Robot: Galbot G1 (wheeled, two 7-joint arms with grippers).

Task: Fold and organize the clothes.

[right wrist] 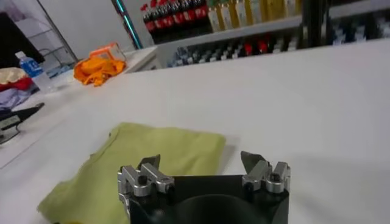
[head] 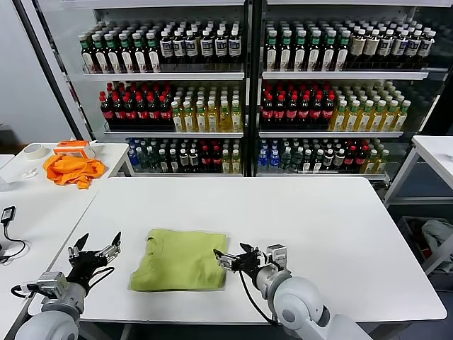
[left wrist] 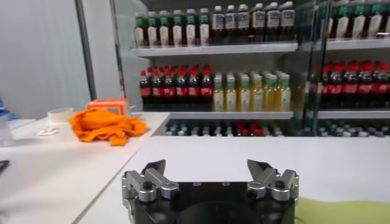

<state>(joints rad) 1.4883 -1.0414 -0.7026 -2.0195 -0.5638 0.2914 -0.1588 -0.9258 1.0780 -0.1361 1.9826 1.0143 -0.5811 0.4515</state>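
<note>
The lime yellow-green T-shirt (head: 180,259) lies folded into a flat rectangle on the white table (head: 297,219), near its front edge, with its collar toward the left. No printed graphic shows. It also shows in the right wrist view (right wrist: 146,161), and its edge shows in the left wrist view (left wrist: 341,212). My left gripper (head: 95,244) is open and empty, just left of the shirt. My right gripper (head: 233,253) is open and empty, at the shirt's right edge. Neither touches the shirt.
An orange cloth (head: 73,168) lies on a side table at the back left, by an orange box (head: 74,147) and a tape roll (head: 32,150). A black cable (head: 7,234) lies at the far left. Drink coolers (head: 248,85) stand behind.
</note>
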